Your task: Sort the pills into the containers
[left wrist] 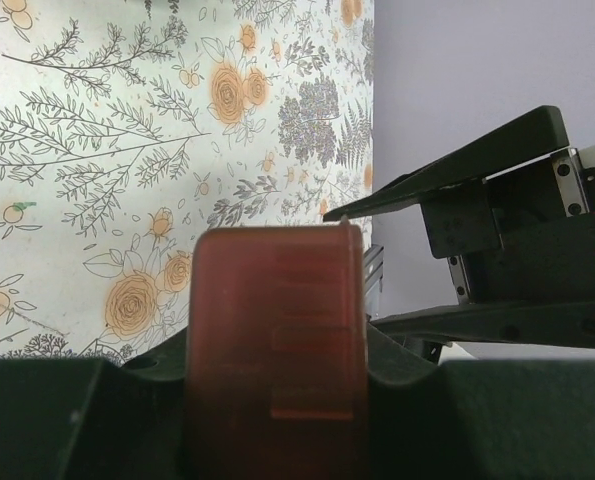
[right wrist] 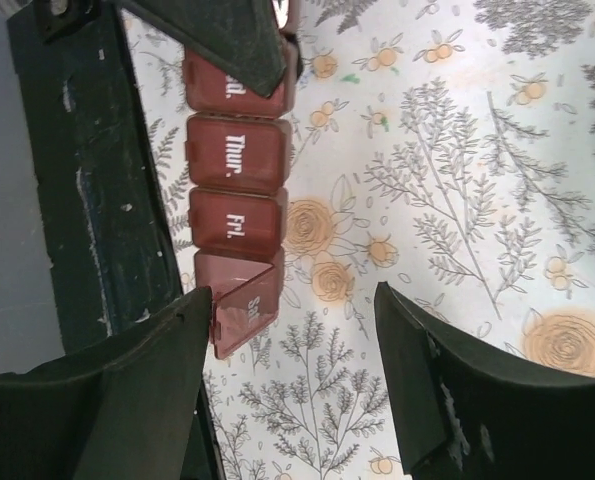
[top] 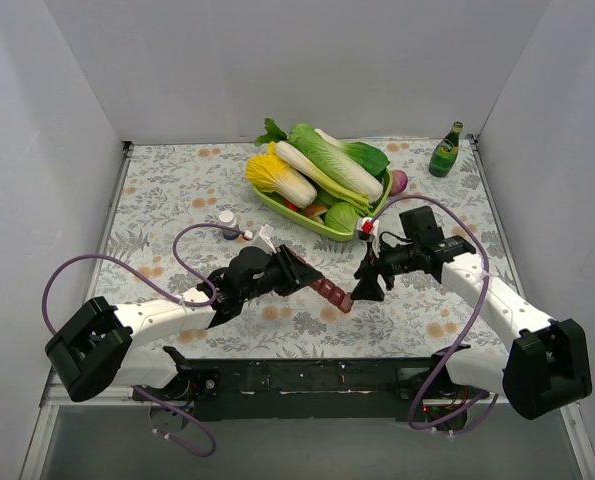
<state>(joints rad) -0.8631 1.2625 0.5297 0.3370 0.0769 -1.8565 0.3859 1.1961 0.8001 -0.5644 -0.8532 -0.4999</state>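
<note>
The dark red pill organiser (top: 333,293) lies tilted just above the table's middle front. My left gripper (top: 307,277) is shut on its left end; in the left wrist view the organiser (left wrist: 275,340) fills the space between my jaws. My right gripper (top: 367,287) is open at the organiser's right end. In the right wrist view the organiser (right wrist: 235,165) shows compartments marked Thur., Fri. and Sat.; the Sat. lid (right wrist: 245,308) stands lifted beside my left finger (right wrist: 127,395). My right gripper (right wrist: 292,385) holds nothing. No pills show in any view.
A green tray (top: 299,215) of vegetables sits at the back centre. A small white-capped bottle (top: 227,218) stands left of it. A green glass bottle (top: 444,150) stands at the back right. The black base rail (right wrist: 87,190) runs in front of the organiser.
</note>
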